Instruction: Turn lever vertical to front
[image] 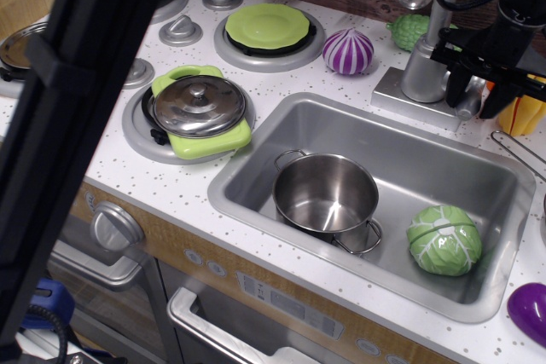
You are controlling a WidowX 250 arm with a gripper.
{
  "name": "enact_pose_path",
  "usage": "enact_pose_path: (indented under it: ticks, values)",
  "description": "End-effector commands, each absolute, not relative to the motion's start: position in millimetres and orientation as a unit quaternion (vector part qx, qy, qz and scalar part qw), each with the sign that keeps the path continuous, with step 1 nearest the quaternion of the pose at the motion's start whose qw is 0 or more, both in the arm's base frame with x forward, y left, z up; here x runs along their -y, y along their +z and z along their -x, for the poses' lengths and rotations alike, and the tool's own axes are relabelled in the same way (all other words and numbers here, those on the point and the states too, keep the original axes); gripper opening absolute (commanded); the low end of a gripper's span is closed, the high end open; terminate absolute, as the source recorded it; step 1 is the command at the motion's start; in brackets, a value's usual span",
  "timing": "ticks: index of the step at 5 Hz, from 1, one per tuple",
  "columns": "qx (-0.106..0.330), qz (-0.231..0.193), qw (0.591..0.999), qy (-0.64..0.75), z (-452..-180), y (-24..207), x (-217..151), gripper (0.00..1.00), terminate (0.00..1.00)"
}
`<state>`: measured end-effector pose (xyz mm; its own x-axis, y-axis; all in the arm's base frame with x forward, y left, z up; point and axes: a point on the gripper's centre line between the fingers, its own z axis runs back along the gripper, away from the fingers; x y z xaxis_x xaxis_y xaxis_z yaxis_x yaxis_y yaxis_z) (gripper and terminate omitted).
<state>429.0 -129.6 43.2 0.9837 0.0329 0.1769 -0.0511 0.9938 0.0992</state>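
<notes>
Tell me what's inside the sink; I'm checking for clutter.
Inside the grey metal sink: an empty steel two-handled pot and a green toy cabbage. The basin floor beneath them is hidden.

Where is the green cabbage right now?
The cabbage sits in the right end of the sink, just right of the steel pot.
</notes>
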Motion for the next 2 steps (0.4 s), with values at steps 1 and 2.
enact_pose_path:
  ticks: [1, 2]
  values:
    - [0.117, -0.046, 0.992, 0.022, -431.6, 90.0, 135.0, 1.00, 0.00]
    - [0.122, -0.068, 0.990, 0.032, -426.2, 98.6, 138.0, 1.00, 1.00]
